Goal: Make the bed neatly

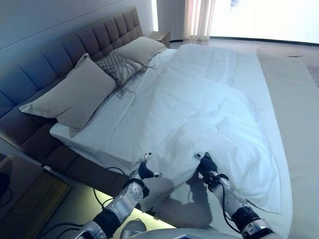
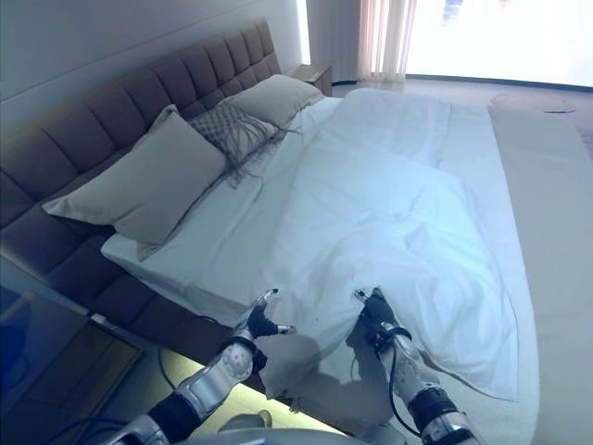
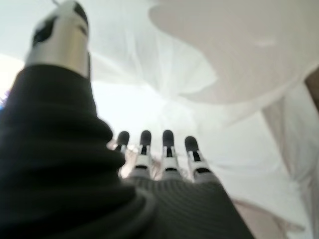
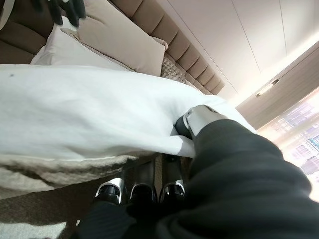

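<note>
Standing at the side of the bed, I look down on the white duvet, which lies rumpled and bunched across the mattress, its near edge hanging over the side in front of me. The bare sheet shows between the duvet and the headboard. Two large pillows lean against the headboard, with a smaller patterned cushion between them.

My left hand sits at the duvet's near edge; my wrist view shows its fingers straight and reaching up into the cloth, so it is open and gripping nothing, as far as I can see. My right hand is on the same edge further along, with its thumb pressed against the white fabric and its fingers curled in below, so I judge it is pinching the edge.

I take the step in hand to be gripping the near edge so the duvet can be spread. Next, my left hand needs to close on the cloth, then both arms should lift and draw the duvet flat and square towards the pillows.
</note>
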{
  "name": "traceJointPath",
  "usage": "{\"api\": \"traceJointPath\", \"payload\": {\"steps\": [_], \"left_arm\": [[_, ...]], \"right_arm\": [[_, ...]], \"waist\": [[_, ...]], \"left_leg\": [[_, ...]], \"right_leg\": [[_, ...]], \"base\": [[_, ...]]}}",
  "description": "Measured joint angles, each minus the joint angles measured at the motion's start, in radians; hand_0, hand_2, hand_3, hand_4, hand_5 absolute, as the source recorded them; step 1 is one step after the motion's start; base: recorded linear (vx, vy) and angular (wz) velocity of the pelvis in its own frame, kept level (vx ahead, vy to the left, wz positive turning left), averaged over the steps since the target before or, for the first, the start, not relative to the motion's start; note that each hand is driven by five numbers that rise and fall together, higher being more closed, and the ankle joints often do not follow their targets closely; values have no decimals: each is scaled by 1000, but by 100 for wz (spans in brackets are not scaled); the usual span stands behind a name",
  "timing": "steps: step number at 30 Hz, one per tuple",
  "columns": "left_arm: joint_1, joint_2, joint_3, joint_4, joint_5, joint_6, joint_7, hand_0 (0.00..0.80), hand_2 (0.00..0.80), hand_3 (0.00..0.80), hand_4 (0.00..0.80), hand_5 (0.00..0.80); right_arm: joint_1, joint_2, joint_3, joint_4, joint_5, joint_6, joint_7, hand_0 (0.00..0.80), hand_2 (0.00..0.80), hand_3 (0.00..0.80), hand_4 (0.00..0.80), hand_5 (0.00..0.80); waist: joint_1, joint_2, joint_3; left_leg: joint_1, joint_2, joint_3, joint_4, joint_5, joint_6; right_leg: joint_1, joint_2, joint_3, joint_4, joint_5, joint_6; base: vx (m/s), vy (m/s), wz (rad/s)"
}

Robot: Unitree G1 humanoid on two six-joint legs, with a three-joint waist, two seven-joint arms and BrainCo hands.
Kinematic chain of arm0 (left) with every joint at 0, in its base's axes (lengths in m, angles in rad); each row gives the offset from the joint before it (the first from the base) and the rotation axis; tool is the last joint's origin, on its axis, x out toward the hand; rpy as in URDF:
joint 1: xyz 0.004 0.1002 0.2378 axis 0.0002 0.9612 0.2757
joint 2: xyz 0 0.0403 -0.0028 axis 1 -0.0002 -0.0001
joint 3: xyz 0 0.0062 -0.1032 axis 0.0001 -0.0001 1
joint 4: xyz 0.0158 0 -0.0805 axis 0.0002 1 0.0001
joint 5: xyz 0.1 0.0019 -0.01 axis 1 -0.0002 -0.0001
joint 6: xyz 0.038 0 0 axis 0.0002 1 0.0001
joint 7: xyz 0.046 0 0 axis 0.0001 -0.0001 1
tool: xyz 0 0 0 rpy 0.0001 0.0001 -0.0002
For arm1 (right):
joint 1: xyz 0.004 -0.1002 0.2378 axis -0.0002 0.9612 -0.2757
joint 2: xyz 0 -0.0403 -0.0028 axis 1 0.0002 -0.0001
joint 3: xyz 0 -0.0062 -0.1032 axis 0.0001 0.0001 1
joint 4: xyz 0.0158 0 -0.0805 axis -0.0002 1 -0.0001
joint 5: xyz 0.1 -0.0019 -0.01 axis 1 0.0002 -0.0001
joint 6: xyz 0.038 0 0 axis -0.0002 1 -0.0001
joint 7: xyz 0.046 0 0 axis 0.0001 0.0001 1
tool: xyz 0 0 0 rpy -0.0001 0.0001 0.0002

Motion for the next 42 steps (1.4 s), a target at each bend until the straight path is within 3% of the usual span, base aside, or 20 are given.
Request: {"api": "traceJointPath", "payload": {"steps": [6, 16, 21, 29, 36, 42], "left_arm": [[-30, -17, -24, 8, -39, -1, 13, 0, 0, 0, 0, 0], [-113, -21, -38, -25, -71, 48, 124, 0, 0, 0, 0, 0], [-112, -22, 0, -15, -110, 68, 179, 0, 0, 0, 0, 0], [-113, -21, 40, -19, -33, 89, 194, 0, 0, 0, 0, 0], [-179, -23, 35, -23, -93, 74, 191, 0, 0, 0, 0, 0], [-279, -86, -7, -15, -184, 42, 145, 0, 0, 0, 0, 0]], "right_arm": [[-43, 7, 1, -10, 0, 40, -43, 800, 800, 800, 800, 800], [-64, 28, 1, -114, 0, 50, -136, 800, 800, 800, 800, 800], [-65, 38, 1, -139, 0, 51, -183, 800, 800, 800, 800, 800], [-65, 38, 8, -191, -1, 53, -217, 800, 800, 800, 800, 800], [-122, 30, 44, -282, -23, 70, -235, 800, 800, 800, 800, 800], [-259, -18, 44, -323, -55, 153, -254, 800, 800, 800, 800, 800]], "waist": [[-1, -14, 23], [-24, -1, 53], [-21, 13, 74], [-26, 17, 90], [-43, 22, 107], [-87, 65, 177]], "left_leg": [[-19, 4, 15, 20, -11, -16], [-31, 5, 27, 24, -8, -22], [-13, 8, 28, 24, -11, -17], [1, 11, 29, 33, -17, -26], [-149, 7, 40, 91, -17, -39], [-214, -23, 47, 107, -16, -37]], "right_leg": [[-24, 0, 9, 1, 1, 2], [-12, -6, -17, -19, 15, 10], [11, -6, -24, -22, 13, 13], [18, -8, -23, -16, 10, 16], [-160, -22, 25, 48, 18, -4], [-273, -53, 81, 99, 18, -8]], "base": [[-45, -49, -6], [3, -12, 2], [71, -92, 2], [9, -90, -2], [-231, 37, -8], [-84, 194, -8]]}}
